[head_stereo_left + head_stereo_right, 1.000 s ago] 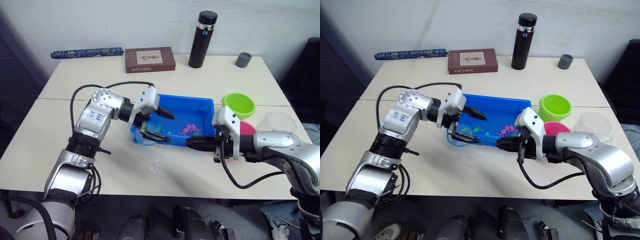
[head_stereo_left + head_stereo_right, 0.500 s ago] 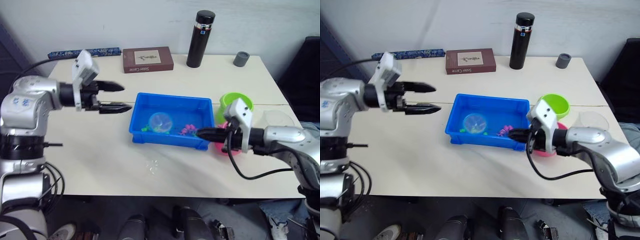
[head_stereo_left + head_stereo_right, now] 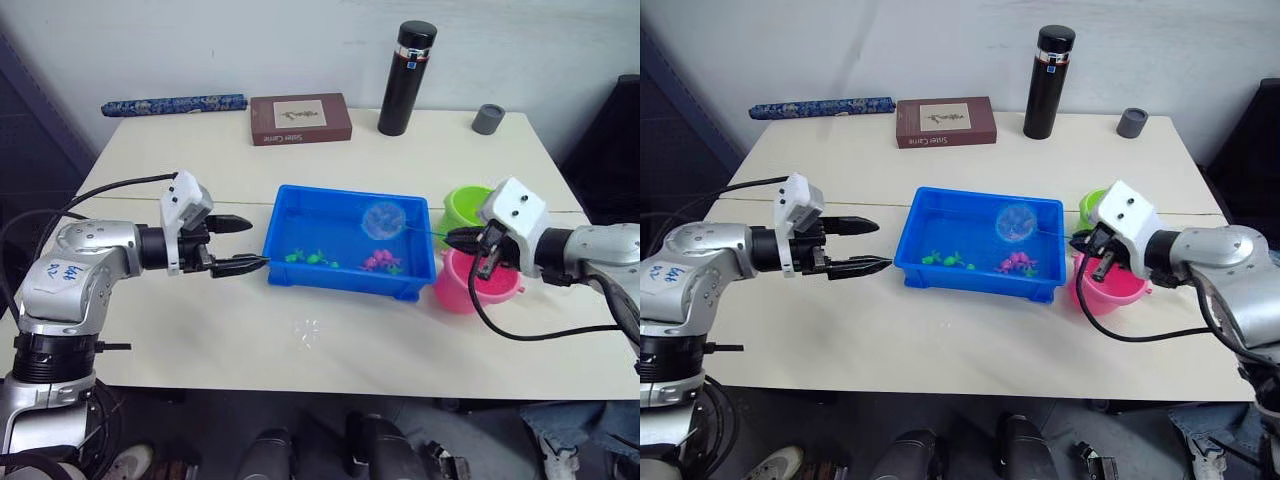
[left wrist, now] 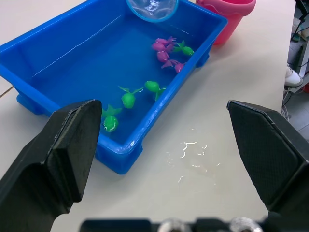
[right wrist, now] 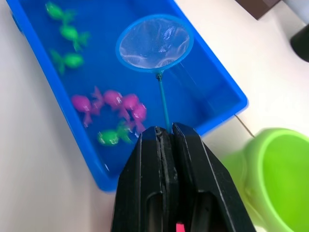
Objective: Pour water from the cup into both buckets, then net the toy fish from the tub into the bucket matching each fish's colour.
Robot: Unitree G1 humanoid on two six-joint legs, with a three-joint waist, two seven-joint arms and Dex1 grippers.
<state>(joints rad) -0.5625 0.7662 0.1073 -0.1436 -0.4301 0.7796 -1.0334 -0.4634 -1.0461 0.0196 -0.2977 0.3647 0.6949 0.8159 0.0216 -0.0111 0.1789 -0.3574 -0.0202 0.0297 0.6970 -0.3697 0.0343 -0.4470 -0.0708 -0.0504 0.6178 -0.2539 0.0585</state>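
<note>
So the right gripper [image 5: 166,133] has its fingers pinched tight on the thin handle of the net [image 5: 154,42], holding the hoop up over the far right part of the tub [image 3: 300,275], and the mesh looks empty as far as I can tell. The left gripper [image 3: 245,245] hangs just off the tub's left end with its fingers spread apart and nothing between them. The tub sits mid-table with water in it and the toy fish [image 4: 128,99] loose inside: three green ones toward the near left, then a bunch of pink-purple ones with one more green one near the right end. The pink bucket [image 3: 470,285] is right beside the tub's near right corner, under the right gripper, and the green bucket [image 3: 465,205] stands just behind it. There's a small splash of water [image 3: 308,333] on the table [image 3: 400,340] in front of the tub.
</note>
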